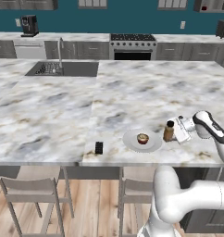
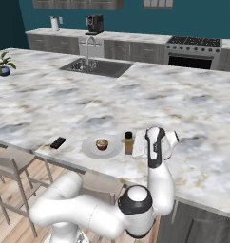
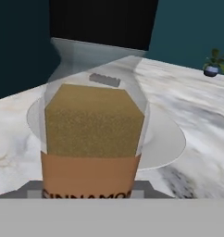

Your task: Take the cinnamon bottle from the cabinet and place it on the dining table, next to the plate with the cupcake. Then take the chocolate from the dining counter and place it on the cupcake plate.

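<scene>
Step in hand, as judged: release of the bottle beside the plate.

1. Farthest from the pincer (image 1: 175, 130): chocolate (image 1: 99, 147), flat on the bench (image 1: 63, 106), near the front edge, well beyond the plate. Leave for the second part of the task.
2. Nearer the pincer: plate (image 1: 132, 142) with cupcake (image 1: 142, 138) at its middle, just past the bottle on the side away from the pincer.
3. At the pincer: bottle (image 1: 169, 131), upright, base apparently on the bench, just beside the plate rim and clear of it. Placement judged correct; no shift needed.
4. Pincer state: level with the bottle body and close up against it; cannot tell from the frames whether gripping or already slack. Treat as gripping until proven otherwise.

Procedure:
- Confirm full base contact with the bench before release; a drop from even a slight height risks a topple toward the plate.
- Open the jaws evenly and fully, so that neither finger drags the bottle sideways.
- Withdraw straight back along the approach line, away from the plate, then lift. Avoid lifting first: risk of catching the cap.
- Avoid any sweep across the plate on the way to the chocolate; pass above the cupcake with margin.
</scene>
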Tool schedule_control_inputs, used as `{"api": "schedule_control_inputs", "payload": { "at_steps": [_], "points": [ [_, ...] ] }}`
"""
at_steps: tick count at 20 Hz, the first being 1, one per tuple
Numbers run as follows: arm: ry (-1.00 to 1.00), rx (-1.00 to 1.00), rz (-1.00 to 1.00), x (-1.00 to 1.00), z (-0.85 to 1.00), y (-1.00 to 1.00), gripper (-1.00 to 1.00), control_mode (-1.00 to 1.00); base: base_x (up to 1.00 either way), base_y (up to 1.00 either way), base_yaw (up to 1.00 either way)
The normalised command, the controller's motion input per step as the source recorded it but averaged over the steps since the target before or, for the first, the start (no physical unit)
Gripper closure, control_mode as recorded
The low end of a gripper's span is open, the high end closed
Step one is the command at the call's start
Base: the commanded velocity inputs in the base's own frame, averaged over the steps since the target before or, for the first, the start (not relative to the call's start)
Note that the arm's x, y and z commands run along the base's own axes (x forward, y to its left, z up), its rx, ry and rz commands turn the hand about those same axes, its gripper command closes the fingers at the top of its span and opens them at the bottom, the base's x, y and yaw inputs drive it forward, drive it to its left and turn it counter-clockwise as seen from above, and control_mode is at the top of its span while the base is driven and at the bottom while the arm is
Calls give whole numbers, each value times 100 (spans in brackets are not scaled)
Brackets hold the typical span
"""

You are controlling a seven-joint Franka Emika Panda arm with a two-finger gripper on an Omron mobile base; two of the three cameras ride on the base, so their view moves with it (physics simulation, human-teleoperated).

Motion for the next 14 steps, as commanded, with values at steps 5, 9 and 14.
{"api": "schedule_control_inputs", "payload": {
  "at_steps": [5, 9, 14],
  "points": [
    [-7, -3, -5, 2, -33, -10, -100, -100, 0, 0, 0],
    [-2, -4, -6, 9, -20, -20, -100, -100, 0, 0, 0],
    [0, 0, -2, 12, -10, -29, -100, -100, 0, 0, 0]
  ]
}}
